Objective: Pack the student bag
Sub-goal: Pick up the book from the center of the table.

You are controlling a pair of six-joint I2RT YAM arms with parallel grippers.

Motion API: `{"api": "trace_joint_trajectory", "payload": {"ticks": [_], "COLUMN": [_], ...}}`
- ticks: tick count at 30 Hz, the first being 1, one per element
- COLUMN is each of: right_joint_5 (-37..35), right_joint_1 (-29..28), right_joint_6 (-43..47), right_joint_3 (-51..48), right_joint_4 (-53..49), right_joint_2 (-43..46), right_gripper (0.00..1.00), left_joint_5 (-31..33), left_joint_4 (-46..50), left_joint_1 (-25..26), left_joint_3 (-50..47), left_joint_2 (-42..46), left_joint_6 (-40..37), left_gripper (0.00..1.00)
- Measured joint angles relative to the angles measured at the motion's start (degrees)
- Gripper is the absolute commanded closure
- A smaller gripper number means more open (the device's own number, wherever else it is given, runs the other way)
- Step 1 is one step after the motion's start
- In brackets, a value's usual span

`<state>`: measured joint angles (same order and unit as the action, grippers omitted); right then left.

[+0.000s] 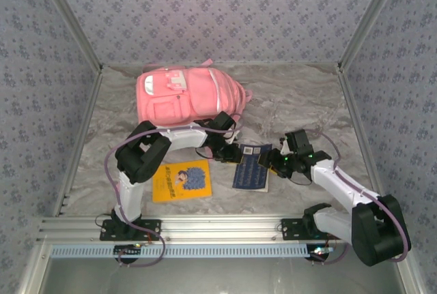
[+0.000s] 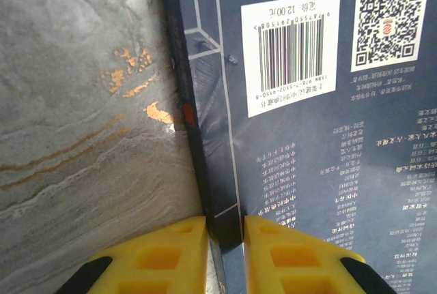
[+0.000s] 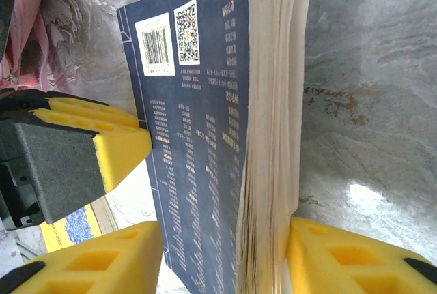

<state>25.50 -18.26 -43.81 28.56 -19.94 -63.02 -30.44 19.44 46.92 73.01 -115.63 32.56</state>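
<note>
Student bag: the large soft pink fabric student bag [image 1: 184, 96] lies on the grey marble-patterned tabletop [image 1: 307, 103], towards the far edge and left of the middle, white patches up. It is apart from the right tool, and the left arm's wrist comes close to its near side.
Blue book: a dark blue paperback book [image 1: 251, 169] with a white barcode label and a QR code on its cover sits about mid-tabletop, nearer than the bag, between the two tools.
Left tool: the left tool [image 1: 230, 151] is at the book's left side near its far corner. In the left wrist view its yellow fingers [image 2: 171, 256] are clenched on the spine edge; the dark spine fills the narrow gap between them, with the cover [image 2: 307, 171] on one side and bare tabletop [image 2: 82, 103] on the other.
Right tool: the right tool [image 1: 273, 161] is at the book's right side. In the right wrist view its yellow fingers [image 3: 116, 260] stand on either side of the thick cream page block. One touches the far face and the other is just beside the blue cover [image 3: 198, 137] — whether it grips yet, I cannot tell.
Yellow book: a thin yellow picture book [image 1: 181, 180] with a blue cartoon figure lies flat close to the near edge, left of the blue book and apart from it, touched by neither tool.
</note>
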Motion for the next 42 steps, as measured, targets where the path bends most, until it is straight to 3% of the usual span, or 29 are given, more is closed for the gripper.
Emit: {"api": "trace_joint_trajectory", "payload": {"ticks": [3, 10, 16, 23, 30, 42], "right_joint_5": [0.0, -0.2, -0.2, 0.1, 4.3, 13.8], "right_joint_1": [0.0, 0.0, 0.0, 0.3, 3.6, 7.5], "right_joint_6": [0.2, 0.9, 0.9, 0.8, -0.8, -8.8], "right_joint_3": [0.0, 0.0, 0.0, 0.0, -0.1, -3.5], "right_joint_4": [-0.2, -0.8, -1.3, -1.3, 0.5, 11.7], "right_joint_2": [0.0, 0.1, 0.7, 2.0, 5.2, 8.0], "right_gripper": [0.58, 0.82, 0.97, 0.99, 0.99, 0.99], "left_joint_5": [0.1, 0.3, 0.5, 0.6, -2.3, -14.2], "left_joint_4": [0.1, 0.3, 0.5, 0.8, -1.2, -19.8], "left_joint_1": [0.1, 0.1, 0.1, -1.4, -6.4, -7.3], "left_joint_3": [0.1, 0.2, 0.2, -1.1, -2.7, -8.6], "left_joint_2": [0.0, 0.0, 0.1, 4.0, 10.7, 9.8], "left_joint_6": [-0.2, -0.2, -0.1, 1.6, 4.7, 18.5], "left_gripper": [0.81, 0.82, 0.82, 0.68, 0.57, 0.54]}}
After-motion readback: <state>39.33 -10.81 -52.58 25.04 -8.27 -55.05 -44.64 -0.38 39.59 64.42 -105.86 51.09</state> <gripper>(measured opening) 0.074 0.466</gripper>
